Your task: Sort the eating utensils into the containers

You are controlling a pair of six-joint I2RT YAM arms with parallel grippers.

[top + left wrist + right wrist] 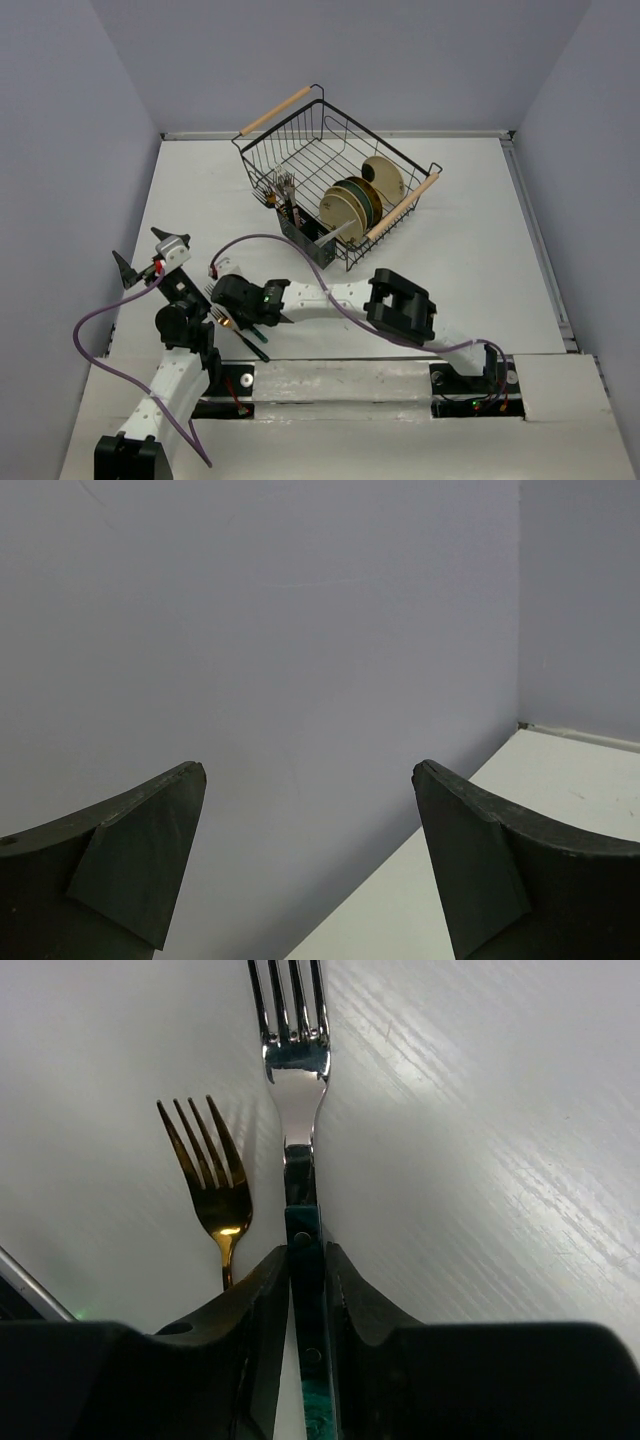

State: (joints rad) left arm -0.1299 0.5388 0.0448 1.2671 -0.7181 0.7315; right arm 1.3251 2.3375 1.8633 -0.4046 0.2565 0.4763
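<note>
Teal marbled handle, silver neck and four bright tines: the fork (296, 1110) is pinched in the right gripper (305, 1260), seen against the white table (480, 1160) near the arm bases. Its long axis runs straight out of the jaws, tines pointing away from the wrist, with a gold-headed fork (215, 1185) just beside it. The left gripper (310, 780) gapes wide, holding nothing.

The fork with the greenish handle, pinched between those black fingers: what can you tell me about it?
The teal-handled fork has a shiny silver, metal-looking head with four straight tines and a narrow neck running into a dark teal handle with small rivets. The right gripper is closed on the handle from both sides, tines pointing away from it over the white table. Whether it rests on the table or is lifted cannot be told. A gold fork lies beside it, apart.
</note>
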